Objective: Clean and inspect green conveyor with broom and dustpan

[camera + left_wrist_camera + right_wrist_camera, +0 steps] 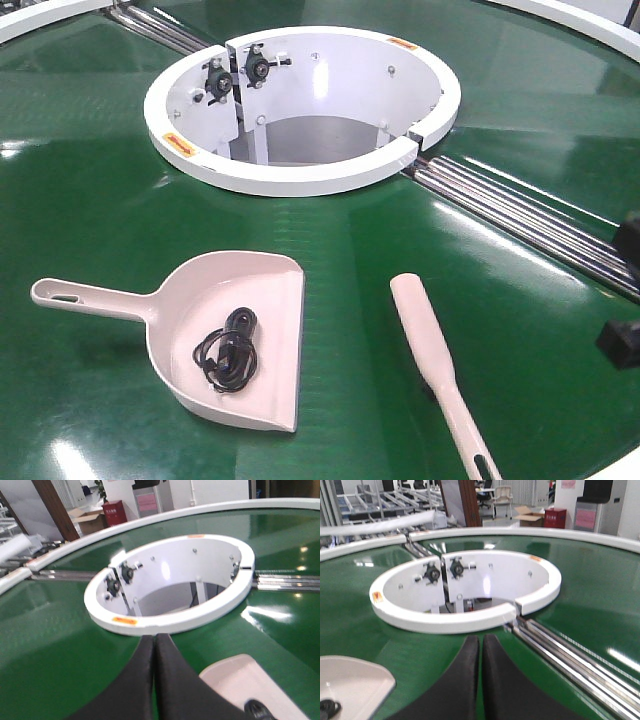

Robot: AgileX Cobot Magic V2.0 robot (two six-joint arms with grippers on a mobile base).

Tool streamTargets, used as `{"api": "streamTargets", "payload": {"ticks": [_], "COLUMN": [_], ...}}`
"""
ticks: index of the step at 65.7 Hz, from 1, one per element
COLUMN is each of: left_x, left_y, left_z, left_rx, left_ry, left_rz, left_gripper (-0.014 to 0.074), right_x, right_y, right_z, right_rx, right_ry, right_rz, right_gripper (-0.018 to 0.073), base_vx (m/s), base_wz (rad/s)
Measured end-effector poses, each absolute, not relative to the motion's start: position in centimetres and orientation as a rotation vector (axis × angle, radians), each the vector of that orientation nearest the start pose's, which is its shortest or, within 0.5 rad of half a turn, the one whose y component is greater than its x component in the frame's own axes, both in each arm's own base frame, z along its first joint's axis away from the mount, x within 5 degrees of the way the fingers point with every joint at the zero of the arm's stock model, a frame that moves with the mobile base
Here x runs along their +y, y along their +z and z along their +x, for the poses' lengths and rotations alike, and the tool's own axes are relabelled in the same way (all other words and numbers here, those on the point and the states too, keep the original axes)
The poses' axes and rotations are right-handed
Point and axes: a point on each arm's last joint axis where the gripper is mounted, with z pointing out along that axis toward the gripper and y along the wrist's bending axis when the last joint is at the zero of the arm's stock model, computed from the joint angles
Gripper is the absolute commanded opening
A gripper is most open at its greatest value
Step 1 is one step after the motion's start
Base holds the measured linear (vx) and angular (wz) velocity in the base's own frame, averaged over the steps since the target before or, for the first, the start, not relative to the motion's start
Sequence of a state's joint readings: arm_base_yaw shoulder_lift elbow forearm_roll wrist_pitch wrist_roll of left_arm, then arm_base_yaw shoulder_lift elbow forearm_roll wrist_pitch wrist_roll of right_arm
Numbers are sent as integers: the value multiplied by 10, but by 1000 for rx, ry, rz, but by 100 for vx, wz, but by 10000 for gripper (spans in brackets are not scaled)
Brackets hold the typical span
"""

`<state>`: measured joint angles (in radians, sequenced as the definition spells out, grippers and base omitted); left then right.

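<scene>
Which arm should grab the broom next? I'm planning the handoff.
Probably right: the broom lies on the right, dustpan on the left. Both grippers, left and right, are shut and hold nothing.

dustpan (245,330) left of broom (432,350) | both on green conveyor (100,220)

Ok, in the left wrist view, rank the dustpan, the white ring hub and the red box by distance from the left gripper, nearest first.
1. The dustpan, just right of the shut left gripper.
2. The white ring hub, straight ahead.
3. The red box, far back left, beyond the green conveyor.
</scene>
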<state>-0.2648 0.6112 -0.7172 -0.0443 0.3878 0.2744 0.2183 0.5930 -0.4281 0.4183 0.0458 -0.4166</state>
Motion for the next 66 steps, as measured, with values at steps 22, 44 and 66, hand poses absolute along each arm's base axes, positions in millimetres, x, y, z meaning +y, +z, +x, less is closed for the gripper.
{"api": "streamTargets", "payload": {"ticks": [22, 44, 66], "left_x": [-28, -28, -27], "left_y": [334, 334, 320], "left_z": [99, 99, 101], "left_rx": [1613, 1611, 1646], "left_ry": [-38, -39, -18], "left_rz": [414, 413, 429], "left_gripper": [-24, -22, -22], "right_x": [29, 29, 29], "right_y": [295, 295, 295], "right_z": [123, 123, 123], "right_rx": [1706, 1706, 1706], "right_ry": [215, 215, 215], "right_rz": [-161, -161, -161], "right_gripper": [-2, -2, -2], "base_vx": [0, 0, 0], "base_wz": [0, 0, 0]}}
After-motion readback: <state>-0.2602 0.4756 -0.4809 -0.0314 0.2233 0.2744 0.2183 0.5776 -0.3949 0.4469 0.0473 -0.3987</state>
